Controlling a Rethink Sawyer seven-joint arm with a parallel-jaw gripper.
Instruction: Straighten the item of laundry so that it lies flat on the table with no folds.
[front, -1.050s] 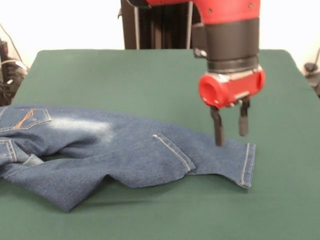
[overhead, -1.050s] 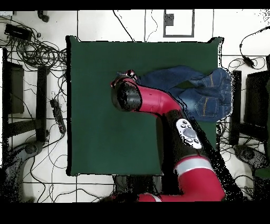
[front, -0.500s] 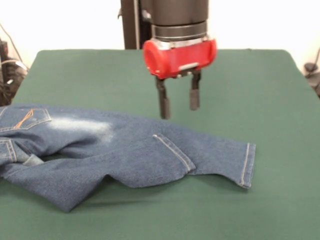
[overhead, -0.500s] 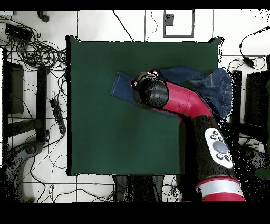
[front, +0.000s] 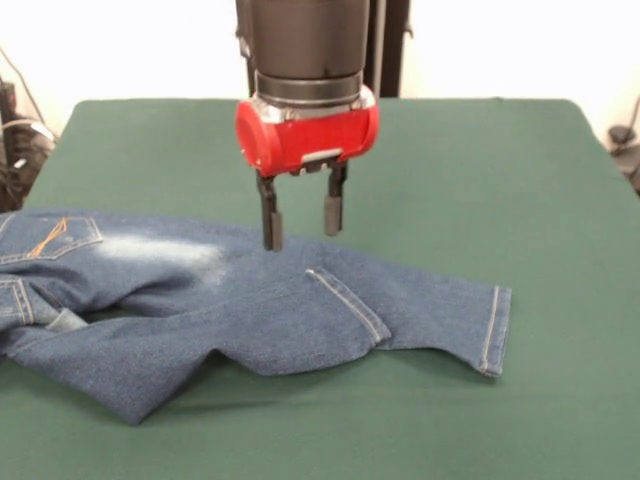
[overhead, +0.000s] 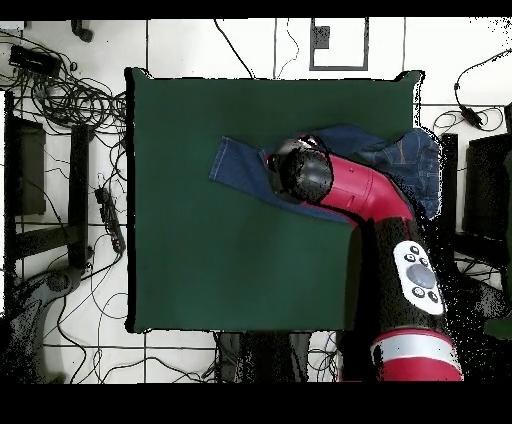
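The item of laundry (front: 230, 305) is a small pair of blue denim jeans lying across the left and middle of the green table (front: 520, 180), with one leg folded over the other and its hem at the right. In the overhead view the jeans (overhead: 240, 165) stretch toward the table's right edge, partly hidden under the arm. My gripper (front: 301, 222) hangs open well above the jeans' legs, near the middle, holding nothing. Its fingers (front: 270, 225) stay clear of the cloth.
The waist end with an orange-stitched pocket (front: 55, 238) reaches the picture's left edge. Cables (overhead: 60, 90) and equipment lie on the floor around the table. Bare green cloth spreads to the right of the hem (front: 495, 330).
My gripper has moved from above the leg's hem at the right toward the middle of the jeans, staying open. The jeans have not moved.
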